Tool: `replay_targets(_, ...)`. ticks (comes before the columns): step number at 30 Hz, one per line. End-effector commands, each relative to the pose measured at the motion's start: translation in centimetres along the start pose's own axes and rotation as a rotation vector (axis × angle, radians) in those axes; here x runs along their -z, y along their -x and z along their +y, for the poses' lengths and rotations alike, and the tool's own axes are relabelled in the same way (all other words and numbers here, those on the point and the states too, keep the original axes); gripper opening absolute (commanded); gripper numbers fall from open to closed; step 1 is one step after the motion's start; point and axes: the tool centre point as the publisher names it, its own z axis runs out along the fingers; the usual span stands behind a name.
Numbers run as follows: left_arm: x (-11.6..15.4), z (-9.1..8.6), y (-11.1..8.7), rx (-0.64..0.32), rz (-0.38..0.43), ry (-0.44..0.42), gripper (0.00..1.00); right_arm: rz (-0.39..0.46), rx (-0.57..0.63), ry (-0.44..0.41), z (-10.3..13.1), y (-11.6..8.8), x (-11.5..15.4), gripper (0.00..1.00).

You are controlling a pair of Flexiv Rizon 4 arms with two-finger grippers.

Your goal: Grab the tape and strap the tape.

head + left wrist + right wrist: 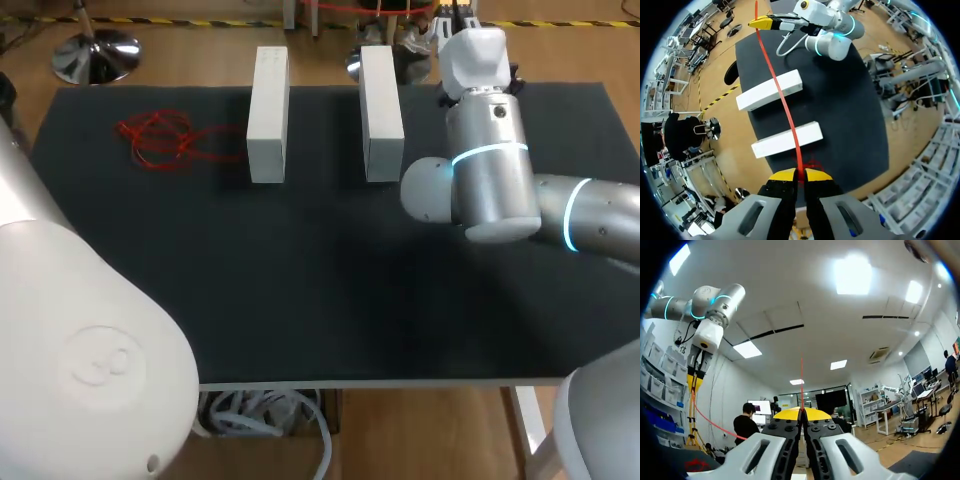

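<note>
Red tape [158, 140] lies in a loose tangle on the dark tabletop [330, 290], off to one side of two white blocks [268, 112] [381, 112] standing side by side. Seen from above, only part of the right pincer is in view. The right arm [490, 170] reaches in beside the right-hand block and the left arm [80, 340] fills the near corner.

From the left wrist, the left pincer [800, 175] is pressed together on the tape, which rises from between its yellow tips. The tangle sits just ahead of those tips. From there one taut strand runs straight ahead, crosses over both blocks and ends at the right pincer [762, 22], which appears to grip the other end. Whether the strand touches the blocks cannot be told.

From the right wrist, that pincer is closed on a thin red line that comes out between its tips. More tape curves away to the side, toward the left arm.

The grab looks done, with both ends held and the strand drawn across. Strapping it down over the blocks appears to be what remains.
</note>
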Motion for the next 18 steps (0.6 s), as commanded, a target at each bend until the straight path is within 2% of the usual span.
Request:
replay_targets(1,0.13,-0.07,0.06,0.000,0.004,0.005,0.00,-0.058,0.031,-0.253,1.19,-0.30,1.04,0.00)
replay_targets(2,0.13,-0.07,0.06,0.000,0.004,0.005,0.00,-0.053,0.008,-0.261,1.22,-0.47,0.97,0.00)
replay_targets(4,0.13,-0.07,0.06,0.000,0.004,0.005,0.00,-0.099,-0.060,-0.250,1.51,-0.47,0.82,0.00)
replay_targets(18,0.13,-0.07,0.06,0.000,0.004,0.005,0.00,-0.099,-0.060,-0.250,1.51,-0.47,0.82,0.00)
